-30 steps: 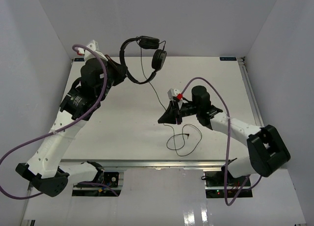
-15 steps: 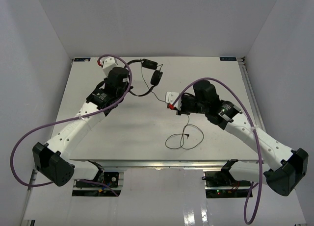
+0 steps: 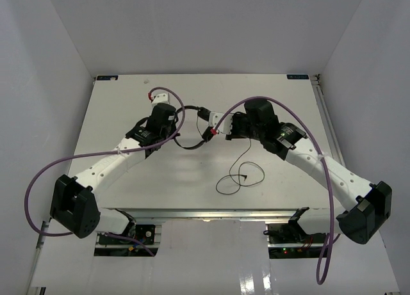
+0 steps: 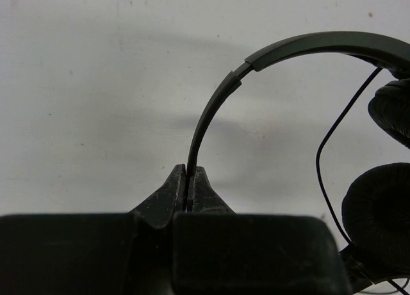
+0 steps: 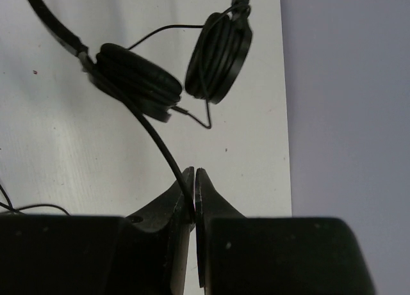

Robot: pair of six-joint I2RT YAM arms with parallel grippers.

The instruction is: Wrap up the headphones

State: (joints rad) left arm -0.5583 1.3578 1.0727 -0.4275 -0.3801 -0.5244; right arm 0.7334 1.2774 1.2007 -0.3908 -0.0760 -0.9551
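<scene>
The black headphones (image 3: pixel 187 145) hang between my two grippers over the middle of the table. My left gripper (image 3: pixel 178 136) is shut on the thin headband (image 4: pixel 211 109); its tips (image 4: pixel 189 171) pinch the band's middle, with both padded earcups (image 4: pixel 381 218) to its right. My right gripper (image 3: pixel 209 132) is shut on the thin cord (image 5: pixel 160 148) just below the earcups (image 5: pixel 138 80), at its tips (image 5: pixel 194 175). The rest of the cord (image 3: pixel 238 180) trails down to a loose loop on the table, ending in the plug.
Thick purple robot cables (image 3: pixel 83 157) arc over both arms. The white table (image 3: pixel 115 103) is walled at the left, back and right. The right arm's purple cable (image 3: pixel 307 141) loops above its forearm.
My left arm brought the headphones down from high at the back left to the table's middle. My right gripper moved up and back, close to the earcups.
</scene>
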